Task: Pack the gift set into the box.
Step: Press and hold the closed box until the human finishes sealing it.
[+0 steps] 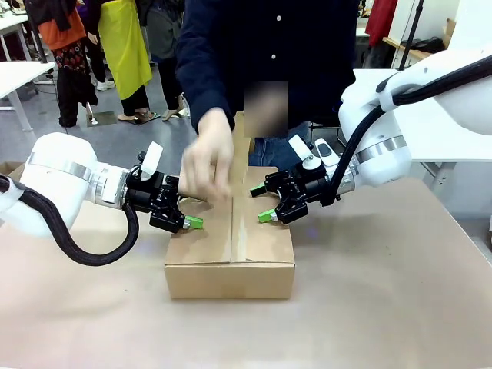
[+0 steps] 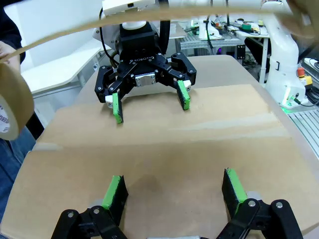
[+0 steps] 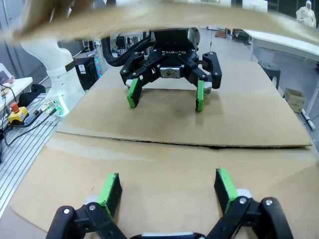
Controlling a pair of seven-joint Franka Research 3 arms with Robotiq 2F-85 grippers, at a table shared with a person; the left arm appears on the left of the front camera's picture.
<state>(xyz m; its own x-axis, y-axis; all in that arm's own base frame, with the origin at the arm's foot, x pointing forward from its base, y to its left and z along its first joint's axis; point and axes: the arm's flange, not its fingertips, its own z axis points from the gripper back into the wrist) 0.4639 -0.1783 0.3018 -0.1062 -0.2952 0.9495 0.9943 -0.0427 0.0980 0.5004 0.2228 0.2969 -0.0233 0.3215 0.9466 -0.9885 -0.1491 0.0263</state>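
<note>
The box (image 1: 231, 246) sits closed on the brown worktop (image 1: 384, 307), its top flaps folded flat and meeting along a seam down the middle.

The left end effector (image 1: 187, 209) rests over the box's left flap with its green-padded fingers (image 2: 115, 194) spread apart and nothing between them. The right end effector (image 1: 261, 202) rests over the box's right flap, directly across the seam, and its fingers (image 3: 224, 186) are also spread apart around nothing.

A person in a dark shirt stands behind the box. Their hand (image 1: 207, 165), blurred, is above the seam between the two end effectors. In the left wrist view a roll of brown tape (image 2: 12, 107) is beside the box, and a strip of tape (image 2: 149, 22) runs from it across above the box.
</note>
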